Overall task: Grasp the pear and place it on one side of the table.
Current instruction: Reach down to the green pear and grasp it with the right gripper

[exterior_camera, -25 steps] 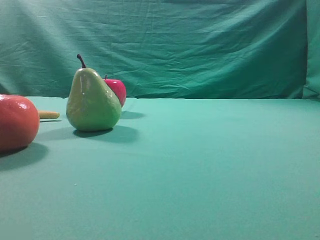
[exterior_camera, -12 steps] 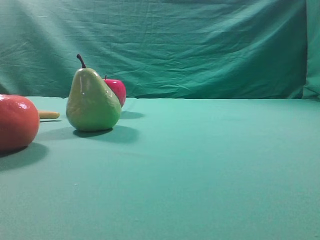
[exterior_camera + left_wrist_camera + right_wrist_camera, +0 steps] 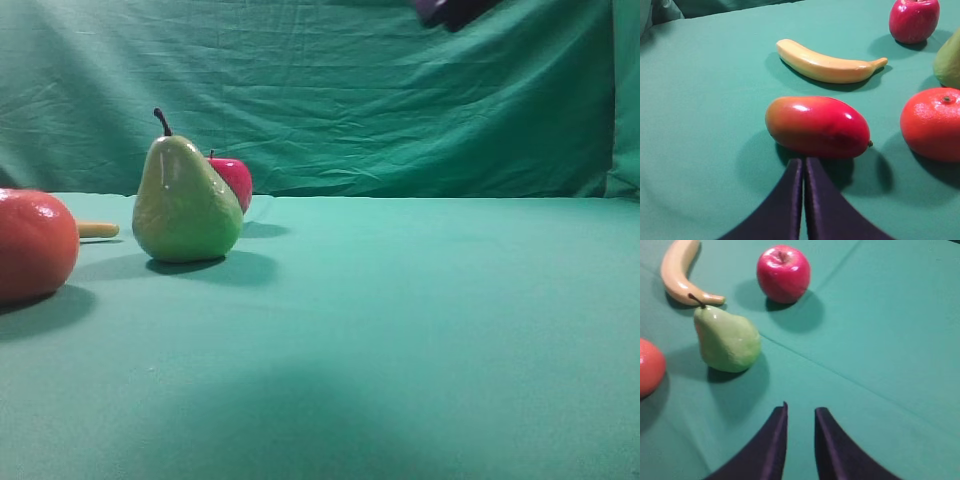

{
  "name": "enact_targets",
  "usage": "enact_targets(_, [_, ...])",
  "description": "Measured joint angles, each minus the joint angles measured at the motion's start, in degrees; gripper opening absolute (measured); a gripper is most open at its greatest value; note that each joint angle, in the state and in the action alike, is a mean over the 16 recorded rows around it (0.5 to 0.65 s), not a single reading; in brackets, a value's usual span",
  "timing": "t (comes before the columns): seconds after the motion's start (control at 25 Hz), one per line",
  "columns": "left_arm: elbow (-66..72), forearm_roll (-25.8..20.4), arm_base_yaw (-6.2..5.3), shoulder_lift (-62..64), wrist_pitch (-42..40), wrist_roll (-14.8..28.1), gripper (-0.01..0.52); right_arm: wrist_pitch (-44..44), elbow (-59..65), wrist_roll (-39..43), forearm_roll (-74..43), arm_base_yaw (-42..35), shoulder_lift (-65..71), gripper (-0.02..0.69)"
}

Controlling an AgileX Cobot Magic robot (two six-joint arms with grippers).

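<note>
The yellow-green pear stands upright on the teal table, left of the middle. In the right wrist view the pear is ahead and to the left of my right gripper, which hangs above the cloth, open and with nothing in it. A dark piece of the right arm shows at the top edge of the exterior view. My left gripper is shut and empty, just short of a red mango. Only the pear's edge shows in the left wrist view.
A small red apple sits right behind the pear. A yellow banana lies further left, and a large orange-red round fruit sits at the left edge. A wrinkled green backdrop closes the far side.
A dark part of the right arm has come into the top of the exterior view, and a faint shadow now lies on the near cloth. The fruits have not moved.
</note>
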Motion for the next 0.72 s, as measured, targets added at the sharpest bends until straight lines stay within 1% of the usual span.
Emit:
enact_targets(0.08, [0.0,0.0,0.00,0.0,0.0,0.0,0.000,0.2,-3.4,-0.1,0.0,1.0,3.7,0.598])
enact_targets(0.16, [0.0,0.0,0.00,0.0,0.0,0.0,0.000,0.4,-6.7,-0.1,-0.1,1.7,7.2,0.639])
enact_targets(0.28, [0.0,0.0,0.00,0.0,0.0,0.0,0.000,0.8,-11.3,-0.2,-0.3,2.2,12.2,0.661])
enact_targets(0.48, [0.0,0.0,0.00,0.0,0.0,0.0,0.000,1.1,-17.2,-0.2,-0.5,2.3,19.4,0.645])
enact_targets(0.72, [0.0,0.0,0.00,0.0,0.0,0.0,0.000,1.8,-21.0,-0.2,-1.0,2.0,24.6,0.570])
